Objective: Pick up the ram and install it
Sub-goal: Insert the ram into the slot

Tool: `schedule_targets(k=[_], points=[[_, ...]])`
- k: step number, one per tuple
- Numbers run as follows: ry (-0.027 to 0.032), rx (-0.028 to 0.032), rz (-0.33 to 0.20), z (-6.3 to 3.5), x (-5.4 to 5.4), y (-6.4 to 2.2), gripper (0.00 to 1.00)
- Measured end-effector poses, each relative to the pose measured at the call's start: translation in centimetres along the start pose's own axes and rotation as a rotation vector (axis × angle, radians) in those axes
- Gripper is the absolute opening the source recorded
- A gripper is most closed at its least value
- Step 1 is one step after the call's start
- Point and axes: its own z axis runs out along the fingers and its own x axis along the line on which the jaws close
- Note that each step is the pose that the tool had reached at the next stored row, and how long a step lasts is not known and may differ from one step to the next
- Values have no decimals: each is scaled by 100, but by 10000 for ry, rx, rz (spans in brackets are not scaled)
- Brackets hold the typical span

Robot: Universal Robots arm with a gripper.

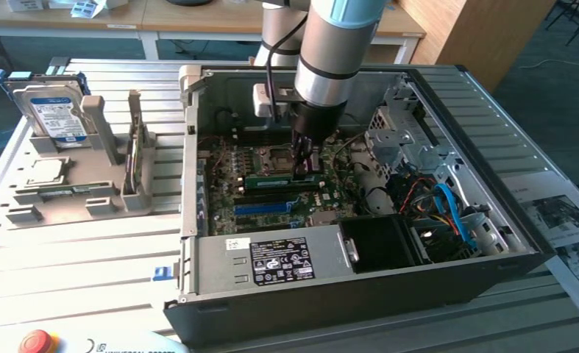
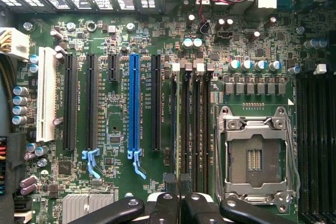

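The ram [image 1: 281, 179] is a narrow green stick standing on edge on the motherboard, just beside the CPU socket [image 1: 274, 156] inside the open computer case [image 1: 466, 283]. My gripper [image 1: 307, 163] reaches straight down into the case, its dark fingers closed on the stick's upper edge. In the wrist view the ram [image 2: 175, 129] shows edge-on as a thin pale green strip along the memory slot nearest the black expansion slots. There the fingertips of the gripper [image 2: 178, 203] meet over its end, and the CPU socket [image 2: 255, 158] lies open.
A long blue slot [image 2: 134, 103] and black slots run parallel to the ram. The power supply [image 1: 269, 261], blue cables [image 1: 446, 202] and drive cage [image 1: 407, 136] crowd the case. At the exterior view's left, a grey fixture [image 1: 73, 191] holds a hard drive [image 1: 59, 114].
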Motion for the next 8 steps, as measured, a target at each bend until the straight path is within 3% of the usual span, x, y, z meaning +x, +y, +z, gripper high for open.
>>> schedule_targets(k=[8], points=[[1,0,-35,5,0,0,12]])
